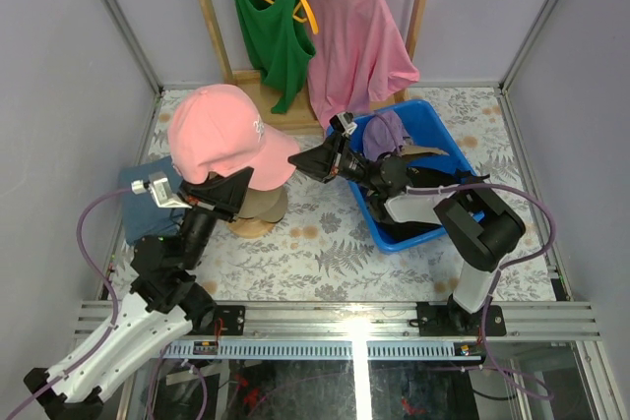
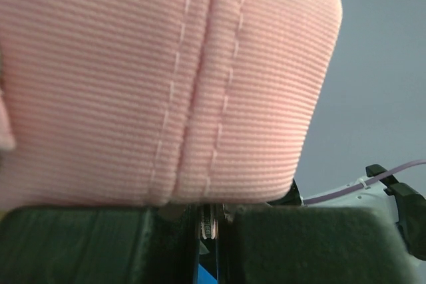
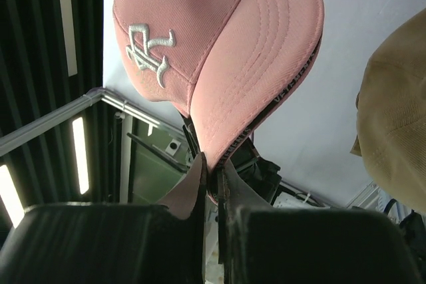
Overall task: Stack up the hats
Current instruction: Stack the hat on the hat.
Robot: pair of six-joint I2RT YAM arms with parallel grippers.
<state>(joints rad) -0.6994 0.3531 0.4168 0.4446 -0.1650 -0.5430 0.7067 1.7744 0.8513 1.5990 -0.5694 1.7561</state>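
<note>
A pink cap [image 1: 224, 133] with a white emblem [image 3: 148, 50] hangs over the tan cap [image 1: 264, 205], which sits on a wooden stand [image 1: 253, 229]. My left gripper [image 1: 236, 186] is shut on the pink cap's rear edge, whose ribbed pink fabric [image 2: 166, 78] fills the left wrist view above the closed jaws [image 2: 210, 221]. My right gripper [image 1: 303, 162] is shut on the tip of the pink brim [image 3: 256, 71], pinched between its fingers [image 3: 214, 174]. The tan cap [image 3: 396, 118] shows at the right of that view. A lavender cap [image 1: 384, 133] and a black cap [image 1: 413, 228] lie in the blue bin [image 1: 448, 140].
A green tank top [image 1: 266, 27] and a pink T-shirt [image 1: 349, 36] hang on a wooden rack at the back. A dark blue fabric piece [image 1: 146, 202] lies left of the stand. Metal frame posts and grey walls enclose the patterned table [image 1: 315, 243].
</note>
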